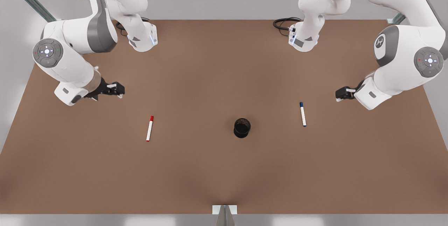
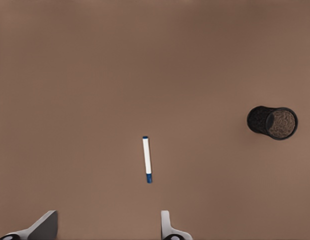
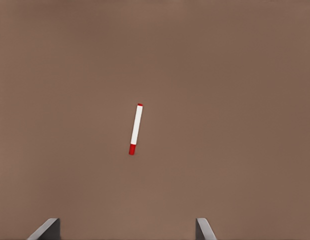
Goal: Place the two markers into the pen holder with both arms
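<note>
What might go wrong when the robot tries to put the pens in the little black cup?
The blue marker and red marker are thin and lie flat on the table, so the open left gripper or right gripper might pinch badly and roll them. The pen holder is small and looks light; a marker coming in tilted could miss its opening or tip it.

Soft, even, shadeless light falls on the brown table (image 1: 210, 170), which darkens slightly toward its middle (no glare anywhere), the pen holder (image 1: 242, 128) casts scarcely any shadow, and all edges render crisp without blur.
</note>
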You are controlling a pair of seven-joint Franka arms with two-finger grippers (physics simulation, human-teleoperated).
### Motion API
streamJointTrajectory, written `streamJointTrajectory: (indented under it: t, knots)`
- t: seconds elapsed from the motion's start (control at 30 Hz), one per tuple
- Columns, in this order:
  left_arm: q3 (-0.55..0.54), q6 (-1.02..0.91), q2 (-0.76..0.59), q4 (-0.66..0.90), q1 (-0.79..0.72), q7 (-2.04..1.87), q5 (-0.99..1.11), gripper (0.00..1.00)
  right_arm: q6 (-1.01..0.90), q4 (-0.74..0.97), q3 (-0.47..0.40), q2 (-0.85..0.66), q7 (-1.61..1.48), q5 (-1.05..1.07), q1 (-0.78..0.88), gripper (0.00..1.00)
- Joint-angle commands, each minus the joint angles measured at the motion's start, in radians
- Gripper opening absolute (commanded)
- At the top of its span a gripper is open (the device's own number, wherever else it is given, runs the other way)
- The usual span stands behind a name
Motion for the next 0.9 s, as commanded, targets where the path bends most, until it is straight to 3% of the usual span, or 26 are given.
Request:
streamJointTrajectory:
  t: [0.0,0.07,0.17,0.4,0.53,0.63,0.8,0.87]
  knots:
    - [-0.001,0.101,0.007,0.003,0.000,0.016,0.013,1.00,0.080,0.000,0.000,-0.001,0.050,0.000,0.003,1.00]
    - [0.000,0.196,0.073,-0.022,-0.020,-0.064,0.010,1.00,0.080,0.000,0.000,-0.001,0.050,0.000,0.003,1.00]
    - [0.002,0.615,0.070,-0.387,-0.031,-0.225,-0.038,1.00,0.080,0.000,0.000,-0.001,0.050,0.000,0.005,1.00]
    - [0.002,1.127,0.109,-0.752,-0.032,-0.234,-0.055,1.00,0.080,0.000,0.000,-0.001,0.050,0.000,0.005,1.00]
    - [0.002,1.192,0.152,-0.799,-0.040,-0.236,-0.061,1.00,0.080,0.000,0.000,-0.001,0.050,0.000,0.003,1.00]
    - [0.000,1.192,0.173,-0.798,-0.043,-0.236,-0.061,0.85,0.080,0.000,0.000,-0.001,0.050,0.000,0.003,1.00]
    - [0.002,1.190,0.204,-0.815,-0.047,-0.228,-0.056,0.78,0.080,-0.001,-0.001,-0.001,0.048,0.000,0.002,1.00]
    - [0.002,1.187,0.213,-0.815,-0.050,-0.221,-0.050,0.69,0.080,-0.001,-0.003,-0.001,0.048,0.000,0.002,1.00]
